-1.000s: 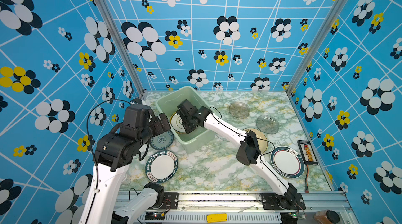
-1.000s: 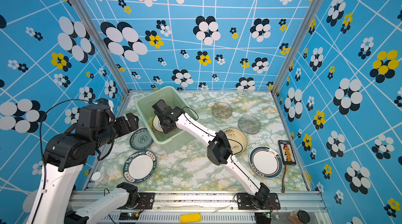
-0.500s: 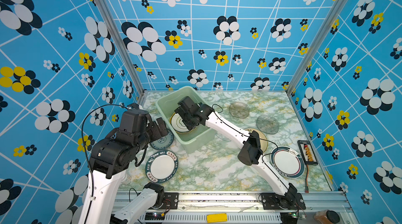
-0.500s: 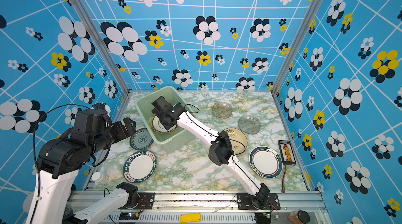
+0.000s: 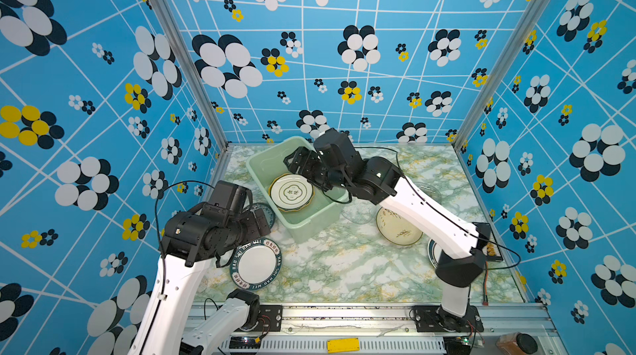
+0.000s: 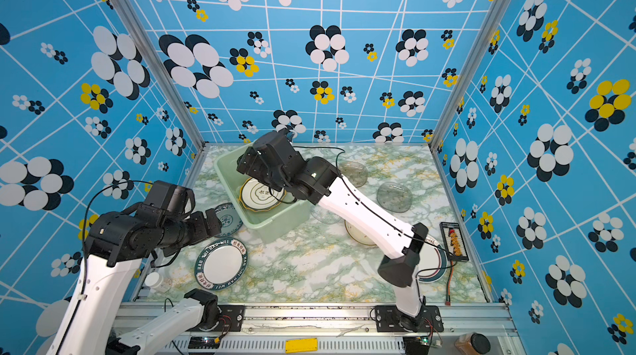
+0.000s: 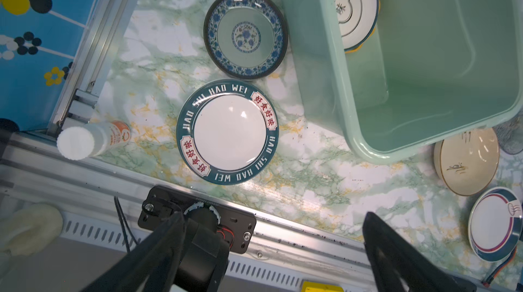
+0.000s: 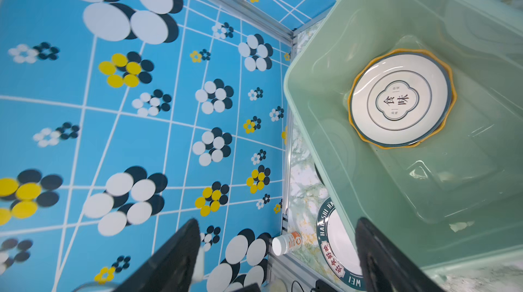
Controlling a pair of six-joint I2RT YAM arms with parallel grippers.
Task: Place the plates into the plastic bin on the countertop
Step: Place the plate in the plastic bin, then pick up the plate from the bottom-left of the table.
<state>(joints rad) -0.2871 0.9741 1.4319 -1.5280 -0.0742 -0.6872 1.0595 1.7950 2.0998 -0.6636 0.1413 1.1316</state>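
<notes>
The plastic bin (image 5: 261,160) (image 6: 223,168) stands at the back left of the countertop (image 5: 344,260). In it a white dark-rimmed plate (image 5: 292,193) (image 8: 400,100) lies on a yellow scalloped one. My right gripper (image 5: 298,164) (image 8: 278,225) hangs open and empty above the bin. My left gripper (image 5: 261,226) (image 7: 273,217) is open and empty, above a blue-green patterned plate (image 7: 245,34) and a teal-rimmed white plate (image 7: 227,132). A cream plate (image 5: 397,229), a dark-rimmed white plate (image 6: 432,263) and clear glass plates (image 6: 394,196) (image 6: 354,172) lie to the right.
A white pill bottle (image 7: 90,140) stands at the front left corner. A black holder with orange pieces (image 6: 454,241) sits by the right wall. Blue flowered walls close three sides, and an aluminium rail (image 5: 344,315) runs along the front.
My right gripper has lifted up and back from the plates in the bin, its jaws a little narrower. The left arm has shifted towards the front.
</notes>
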